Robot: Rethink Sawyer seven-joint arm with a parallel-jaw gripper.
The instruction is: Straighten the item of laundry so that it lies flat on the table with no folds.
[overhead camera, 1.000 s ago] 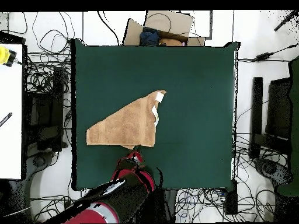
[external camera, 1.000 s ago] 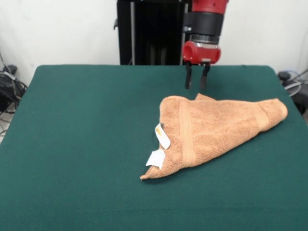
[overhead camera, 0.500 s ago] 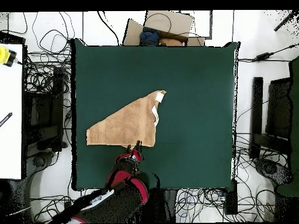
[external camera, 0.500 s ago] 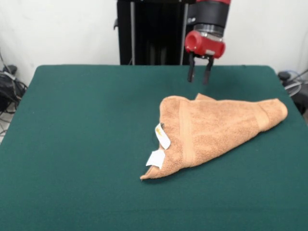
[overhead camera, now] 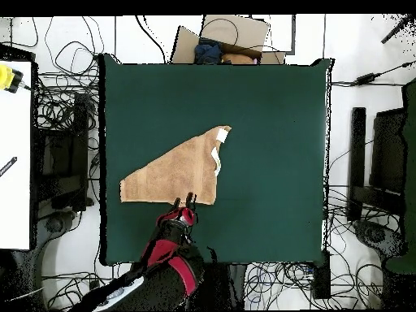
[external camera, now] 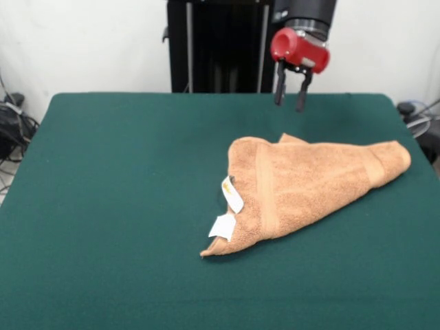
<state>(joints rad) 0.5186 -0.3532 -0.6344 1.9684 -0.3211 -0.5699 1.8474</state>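
The arm's last segment is a black cylinder ending in a glossy red rounded collar. From the collar hangs the tool (external camera: 289,87), made of two thin, dark, straight fingers (external camera: 280,85) with a visible gap between them. In the overhead view the arm shows as a thick black link with red bands and a red cap near the wrist, a pale grey patch lower on the link, and the two dark fingertips (overhead camera: 176,201) projecting from the red end.

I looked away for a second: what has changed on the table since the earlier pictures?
Only the hand moved: it rose, empty and open, and shifted slightly sideways above the table's far edge. It took hold of nothing. The towel lies folded into the same triangle on the table, tags unmoved.
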